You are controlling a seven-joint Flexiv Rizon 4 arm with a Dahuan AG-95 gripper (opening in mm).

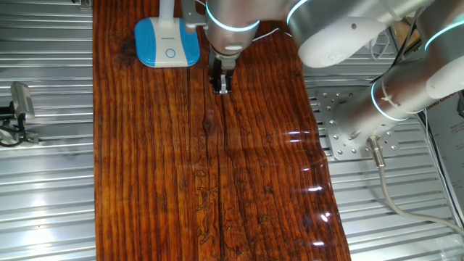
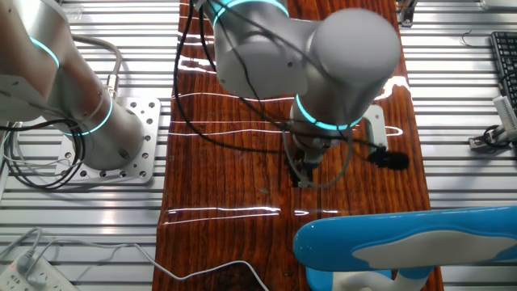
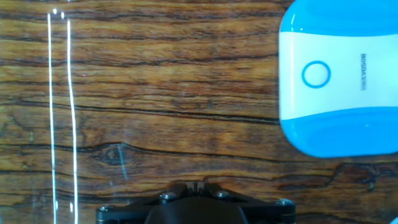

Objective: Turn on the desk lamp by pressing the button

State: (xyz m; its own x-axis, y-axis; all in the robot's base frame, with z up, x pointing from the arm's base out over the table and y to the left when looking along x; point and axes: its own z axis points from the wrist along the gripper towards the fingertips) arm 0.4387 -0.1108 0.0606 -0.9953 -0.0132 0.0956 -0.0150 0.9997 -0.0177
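The desk lamp's blue-and-white base [image 1: 167, 42] stands at the far left of the wooden table, its white neck [image 1: 167, 9] rising out of frame. The button [image 1: 170, 53] is a small ring on the base's face. My gripper [image 1: 222, 85] points down over bare wood just to the right of the base, apart from it. The hand view has the base [image 3: 339, 81] at the upper right, with the button [image 3: 315, 74] well to the right of my gripper [image 3: 193, 183]. The fingertips meet there with no gap and hold nothing. The lamp head [image 2: 404, 242] fills the foreground of the other fixed view, with my gripper [image 2: 301, 179] behind it.
A white power strip [image 2: 24, 271] lies off the table's edge, its cable running onto the table. The arm's grey mounting plate [image 1: 341, 123] sits beside the wooden table [image 1: 217, 181]. A black cable plug [image 2: 392, 160] hangs near the wrist.
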